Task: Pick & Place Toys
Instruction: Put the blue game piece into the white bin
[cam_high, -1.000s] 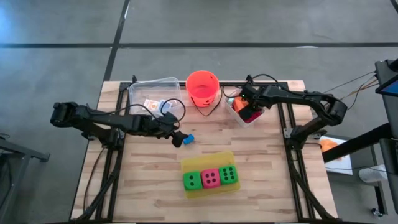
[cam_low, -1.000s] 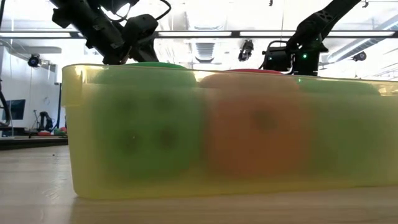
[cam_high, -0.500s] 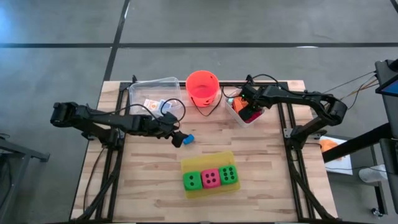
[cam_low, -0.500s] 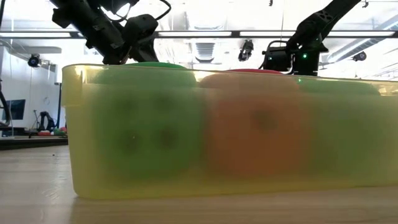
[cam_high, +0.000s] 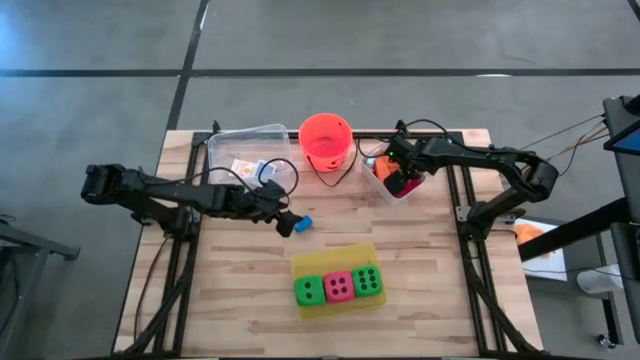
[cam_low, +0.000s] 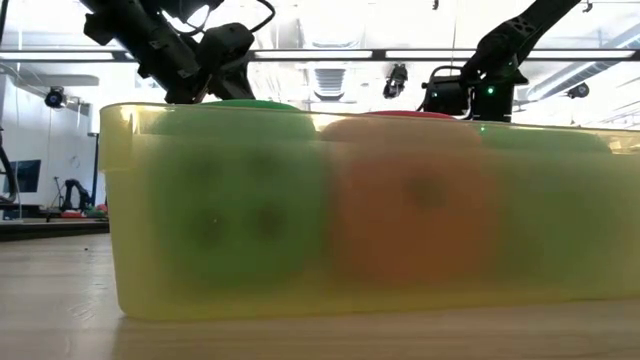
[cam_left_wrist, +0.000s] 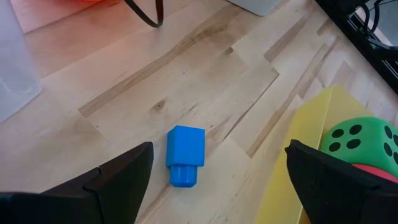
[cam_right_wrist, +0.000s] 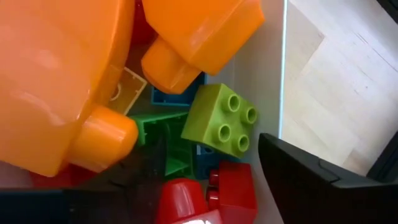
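The left arm stretches low across the table, its left gripper (cam_high: 289, 224) pointing inward with fingers spread wide. The right arm bends back, its right gripper (cam_high: 399, 181) angled downward, jaws parted.

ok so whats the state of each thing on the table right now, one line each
left gripper: open, over the blue brick
blue brick: lying on its side on the table
right gripper: down in the white bin, jaws parted
white bin: full of bricks
three dice: in a row in the yellow tray
yellow tray: flat on the table
orange-red bucket: upright
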